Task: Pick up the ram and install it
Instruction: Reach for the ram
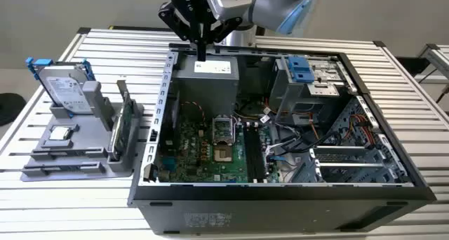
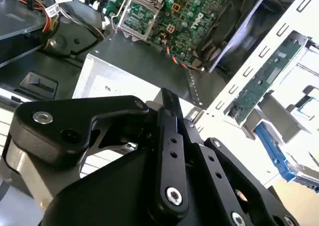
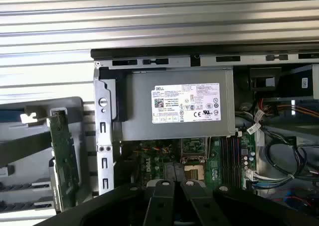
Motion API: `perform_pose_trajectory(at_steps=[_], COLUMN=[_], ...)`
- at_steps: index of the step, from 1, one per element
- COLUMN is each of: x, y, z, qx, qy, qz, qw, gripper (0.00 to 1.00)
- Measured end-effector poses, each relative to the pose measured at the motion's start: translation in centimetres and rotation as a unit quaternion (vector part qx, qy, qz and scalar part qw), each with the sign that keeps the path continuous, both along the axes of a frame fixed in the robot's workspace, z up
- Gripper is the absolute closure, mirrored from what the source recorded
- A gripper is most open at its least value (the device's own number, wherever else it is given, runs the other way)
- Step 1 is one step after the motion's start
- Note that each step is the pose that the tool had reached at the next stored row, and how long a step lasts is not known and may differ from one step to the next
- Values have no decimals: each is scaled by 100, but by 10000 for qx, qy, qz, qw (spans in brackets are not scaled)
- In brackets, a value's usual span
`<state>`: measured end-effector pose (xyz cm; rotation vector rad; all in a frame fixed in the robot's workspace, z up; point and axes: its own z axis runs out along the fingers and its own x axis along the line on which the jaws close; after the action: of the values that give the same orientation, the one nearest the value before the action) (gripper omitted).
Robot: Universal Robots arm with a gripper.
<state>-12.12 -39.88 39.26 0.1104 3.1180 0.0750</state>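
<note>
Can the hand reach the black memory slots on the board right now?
Probably yes: the case is open on top, the slots lie bare, and the hand hangs over the power supply.

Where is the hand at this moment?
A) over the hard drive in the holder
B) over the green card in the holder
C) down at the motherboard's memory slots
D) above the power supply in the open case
D: in the exterior view the hand hangs above the power supply, well apart from the holder.
</note>
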Motion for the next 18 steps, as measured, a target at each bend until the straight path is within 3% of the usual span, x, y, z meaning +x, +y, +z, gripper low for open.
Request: perform_pose_trajectory(at_steps=[18], x=[-40], y=[0], z=[0], qx=[0], qy=[-8], qz=[0], qw=[10000], gripper=[100])
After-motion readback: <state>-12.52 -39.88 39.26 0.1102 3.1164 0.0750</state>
